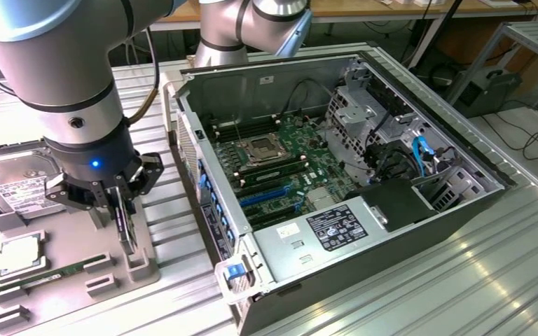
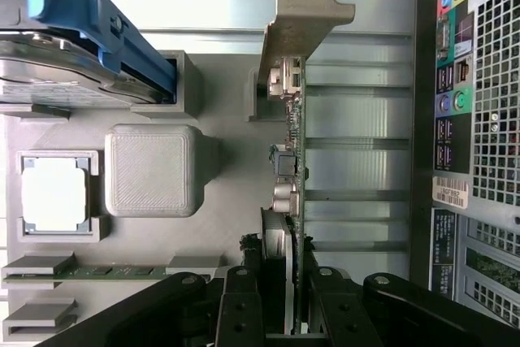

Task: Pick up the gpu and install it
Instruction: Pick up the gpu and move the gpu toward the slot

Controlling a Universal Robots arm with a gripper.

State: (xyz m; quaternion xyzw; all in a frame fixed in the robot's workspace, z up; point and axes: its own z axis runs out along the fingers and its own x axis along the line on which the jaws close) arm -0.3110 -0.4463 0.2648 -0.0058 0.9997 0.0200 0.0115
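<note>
1. Between my fingers point(image 2: 236, 302) stands the graphics card point(image 2: 297, 160), on edge. My gripper point(image 1: 120, 204) is clenched on it near the fan, so the thin board cannot tip.
2. It is at the tray's point(image 1: 148, 273) edge nearest the computer case point(image 1: 363, 280), with its silver bracket point(image 2: 302, 14) beside a slot post. Whether its lower edge rests in the slot I cannot tell.
3. Elsewhere on the tray lie the processor chip point(image 1: 22, 253), the memory stick point(image 1: 52, 275) and the hard drive point(image 1: 12, 185).
4. I judge the case's near wall stands between the card and the blue slots point(image 1: 267, 196).
</note>
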